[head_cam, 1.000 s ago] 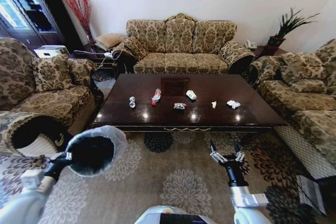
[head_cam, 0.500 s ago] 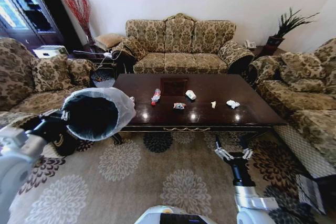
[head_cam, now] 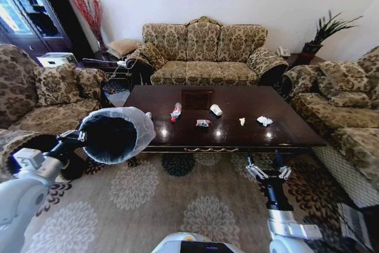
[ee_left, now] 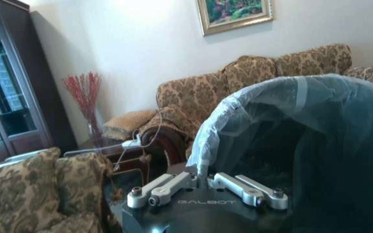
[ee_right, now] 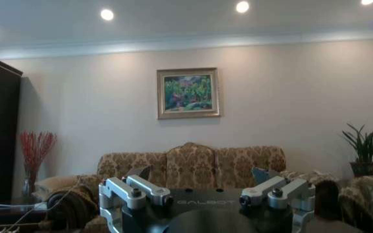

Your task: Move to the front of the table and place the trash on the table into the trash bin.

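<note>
The left gripper (ee_left: 206, 187) is pinched on the rim of the small round trash bin lined with a translucent white plastic bag (head_cam: 115, 135), holding it tipped so its dark mouth faces the robot; the right gripper (head_cam: 267, 172) hangs with its jaws spread wide and nothing between them, low over the patterned carpet (head_cam: 177, 205) just short of the near edge of the large low table of dark glossy wood (head_cam: 284, 128); compared with a second ago the bin has been lifted from low over the carpet to the level of the table's left end, and the table fills a little more of the head view, so the robot seems to have closed in, and I judge the approach nearly finished with no picking begun; on the table, well ahead of the open jaws, the trash lies in a loose row: a can mostly hidden behind the bin's rim, a red-and-white tube (head_cam: 176, 110), a colourful wrapper (head_cam: 202, 122), a white paper cup on its side (head_cam: 216, 109), a yellowish scrap (head_cam: 241, 121) and a crumpled white tissue (head_cam: 264, 121); the tissue and scrap lie nearest the right gripper, the can nearest the bin.
</note>
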